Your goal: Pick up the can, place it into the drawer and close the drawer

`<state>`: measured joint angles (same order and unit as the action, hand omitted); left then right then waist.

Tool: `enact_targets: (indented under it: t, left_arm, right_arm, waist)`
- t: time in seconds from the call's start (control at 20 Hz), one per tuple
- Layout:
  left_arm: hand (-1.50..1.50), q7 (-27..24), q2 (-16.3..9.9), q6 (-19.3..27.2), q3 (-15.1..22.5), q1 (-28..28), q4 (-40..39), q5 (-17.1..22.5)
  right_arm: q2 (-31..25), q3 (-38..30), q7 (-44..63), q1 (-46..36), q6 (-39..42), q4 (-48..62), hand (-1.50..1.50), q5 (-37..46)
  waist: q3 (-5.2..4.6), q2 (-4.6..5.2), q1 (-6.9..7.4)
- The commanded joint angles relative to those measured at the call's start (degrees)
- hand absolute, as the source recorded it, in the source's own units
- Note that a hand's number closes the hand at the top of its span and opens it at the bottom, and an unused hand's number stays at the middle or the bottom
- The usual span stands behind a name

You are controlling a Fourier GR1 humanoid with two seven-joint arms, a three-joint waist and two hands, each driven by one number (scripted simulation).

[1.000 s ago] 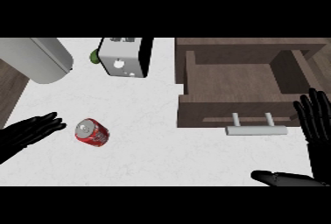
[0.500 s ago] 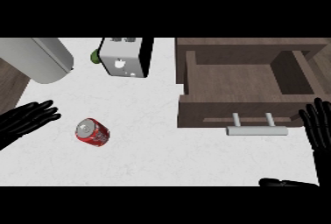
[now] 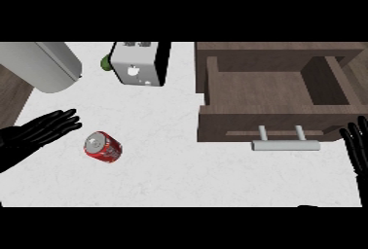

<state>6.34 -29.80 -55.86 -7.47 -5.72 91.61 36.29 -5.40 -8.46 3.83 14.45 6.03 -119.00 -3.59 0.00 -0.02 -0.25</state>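
A red can (image 3: 102,147) stands upright on the white counter (image 3: 165,160), silver top facing up. My left hand (image 3: 36,133) is open at the left edge, fingers spread, just left of the can and apart from it. The wooden drawer (image 3: 273,87) stands pulled open at the right, nothing inside, its silver handle (image 3: 285,144) at the front. My right hand (image 3: 357,146) shows at the right edge with straight fingers, beside the handle and not touching it.
A white toaster (image 3: 138,64) stands at the back middle with a green object (image 3: 105,63) behind its left side. A large pale grey rounded appliance (image 3: 43,63) sits at the back left. The counter ends at dark wood on the left.
My left hand has moved up and right. My right hand has slid further right and down toward the view's edge. The can has not moved.
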Motion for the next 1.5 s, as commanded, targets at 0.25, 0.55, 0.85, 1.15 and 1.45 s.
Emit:
enact_targets:
  t: [0.25,0.55,0.85,1.15,1.45]
  left_arm:
    - [-1.50,-8.0,6.6,-6.3,-3.2,1.3,-5.1,-14.8]
    - [-1.50,-21.5,8.9,-7.7,-5.0,-1.8,-15.0,-29.2]
    - [-1.50,-27.7,6.5,-5.6,-4.5,-8.0,-25.0,-35.4]
    - [-1.50,-36.8,6.0,-0.6,-1.3,-10.3,-33.1,-41.7]
    - [-1.50,-45.4,4.5,4.1,2.7,-11.3,-39.4,-46.4]
  right_arm:
    - [1.5,-1.7,-3.4,4.9,3.8,-1.1,-1.50,-1.9]
    - [-0.5,-4.4,-1.3,-0.2,3.9,0.9,-1.50,-2.9]
    - [0.8,-3.1,-2.9,-0.9,3.8,3.6,-1.50,-0.2]
    - [0.1,-4.9,-4.1,-2.5,4.3,5.7,-1.50,-0.5]
    - [0.6,-4.5,-1.9,-1.5,4.8,2.4,-1.50,-2.1]
  waist:
    - [-0.01,-0.01,-0.02]
    - [-0.05,0.08,-0.05]
    - [-0.06,0.16,-0.28]
    - [-0.08,0.25,-0.52]
    - [-0.12,0.28,-0.84]
